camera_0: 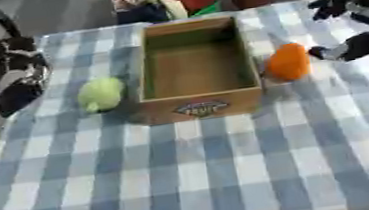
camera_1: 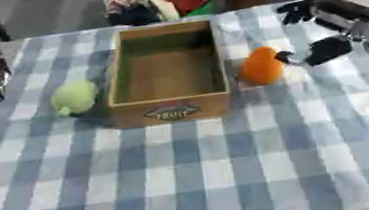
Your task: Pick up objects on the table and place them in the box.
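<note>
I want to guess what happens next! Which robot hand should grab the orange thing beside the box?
Probably the right hand. It hangs open just beside the orange object, on the right of the box. The left hand is at the table's left edge, nearer the green object.

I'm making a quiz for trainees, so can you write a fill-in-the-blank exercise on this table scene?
1. The wooden box holds ____.
2. The fruit on the box's right side is ____ in colour.
3. The green fruit lies to the box's ____.
4. The hand nearest the orange fruit is the robot's ____ hand.

Missing words: nothing; orange; left; right
</note>
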Controlling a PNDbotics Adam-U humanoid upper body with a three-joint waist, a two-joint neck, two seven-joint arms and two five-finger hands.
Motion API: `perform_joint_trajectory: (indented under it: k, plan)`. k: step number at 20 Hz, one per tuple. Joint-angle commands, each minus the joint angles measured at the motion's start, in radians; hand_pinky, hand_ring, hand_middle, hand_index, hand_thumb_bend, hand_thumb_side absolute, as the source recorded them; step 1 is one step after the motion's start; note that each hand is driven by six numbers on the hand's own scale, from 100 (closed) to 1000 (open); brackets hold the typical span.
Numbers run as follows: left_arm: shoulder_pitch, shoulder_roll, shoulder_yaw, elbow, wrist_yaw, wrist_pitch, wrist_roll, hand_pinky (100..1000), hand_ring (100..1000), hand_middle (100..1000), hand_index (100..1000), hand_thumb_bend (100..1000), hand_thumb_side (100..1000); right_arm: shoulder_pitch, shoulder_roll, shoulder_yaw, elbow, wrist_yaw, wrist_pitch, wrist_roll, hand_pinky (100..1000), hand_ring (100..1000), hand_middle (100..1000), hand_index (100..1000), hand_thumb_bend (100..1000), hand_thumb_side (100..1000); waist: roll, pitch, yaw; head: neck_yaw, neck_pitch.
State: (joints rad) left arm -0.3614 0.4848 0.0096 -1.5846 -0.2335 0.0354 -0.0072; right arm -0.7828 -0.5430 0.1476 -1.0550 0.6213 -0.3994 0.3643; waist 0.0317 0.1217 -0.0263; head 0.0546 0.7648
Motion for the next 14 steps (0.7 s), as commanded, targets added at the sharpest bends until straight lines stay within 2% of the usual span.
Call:
perform_joint_trajectory:
  k: [1,9,14]
  plan:
    - [-0.010,0.034,0.016,-0.010,0.005,-0.001,0.003,737,690,697,800,100,293,-0.018,-0.024,-0.006,-0.014,-0.009,-0.003,0.006,820,810,753,957,414,458,-0.002,-0.018,0.002,0.001,0.003]
    - [-0.010,0.035,0.015,-0.011,0.004,-0.002,0.002,738,690,697,800,100,293,-0.018,-0.020,-0.006,-0.008,-0.006,-0.005,0.008,820,809,752,954,409,456,-0.002,-0.017,0.005,-0.001,0.004]
    - [-0.012,0.033,0.013,-0.011,0.005,-0.002,0.001,738,691,697,800,100,293,-0.032,-0.005,0.012,0.024,0.011,-0.014,0.027,821,809,754,946,413,455,-0.001,-0.018,0.009,-0.005,0.004]
